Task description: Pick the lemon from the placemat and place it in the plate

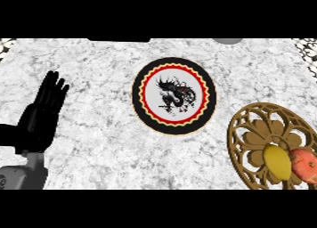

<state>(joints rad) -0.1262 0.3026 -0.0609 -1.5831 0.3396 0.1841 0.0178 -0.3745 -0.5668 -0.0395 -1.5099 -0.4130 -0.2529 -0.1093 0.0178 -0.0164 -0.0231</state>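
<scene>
The counter (89, 147) is white-grey mottled marble. The plate (174, 96) has a black rim, a red scalloped ring edged in yellow, and a black-and-red dragon on white. The placemat (253, 129) is brown openwork with petal cutouts. The lemon (277, 162) is yellow, the fruit (306, 165) beside it red-orange. The left hand (42, 113) is black.

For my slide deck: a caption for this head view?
Lemon on brown placemat, plate at centre, left hand resting open.
</scene>
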